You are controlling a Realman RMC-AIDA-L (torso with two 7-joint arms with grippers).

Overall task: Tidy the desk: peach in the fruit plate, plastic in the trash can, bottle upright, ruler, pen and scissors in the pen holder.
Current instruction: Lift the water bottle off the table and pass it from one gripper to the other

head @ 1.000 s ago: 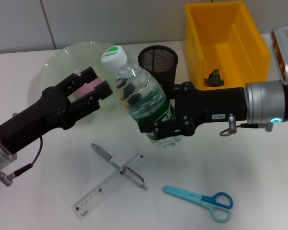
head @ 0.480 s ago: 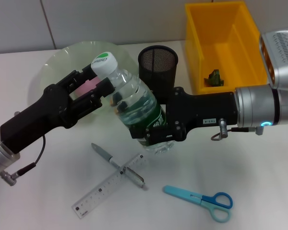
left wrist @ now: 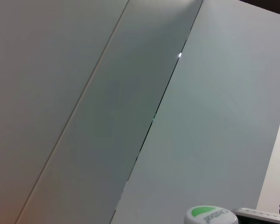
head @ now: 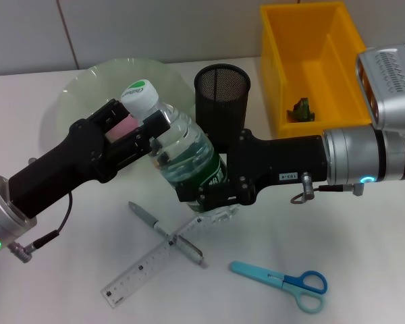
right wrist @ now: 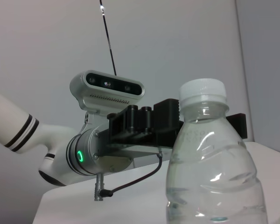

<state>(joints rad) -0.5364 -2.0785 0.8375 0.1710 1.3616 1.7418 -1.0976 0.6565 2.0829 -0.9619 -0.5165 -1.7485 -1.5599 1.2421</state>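
My right gripper (head: 206,192) is shut on the lower body of a clear water bottle (head: 185,152) with a white and green cap (head: 138,94), held tilted above the table. My left gripper (head: 136,123) is open, its fingers on either side of the bottle's neck. The right wrist view shows the bottle (right wrist: 214,177) with the left gripper (right wrist: 196,122) behind it. The cap (left wrist: 210,215) shows in the left wrist view. A pink peach (head: 125,126) lies in the pale green plate (head: 81,84). Ruler (head: 145,266), pen (head: 163,231) and blue scissors (head: 283,280) lie on the table. The black mesh pen holder (head: 221,94) stands behind.
A yellow bin (head: 317,61) stands at the back right with a small green and dark object (head: 301,110) inside. The pen lies across the ruler, just below my right gripper. The wall is close behind the table.
My right gripper carried the bottle left and lower, bringing its neck between my left gripper's fingers. The left arm shifted slightly right.
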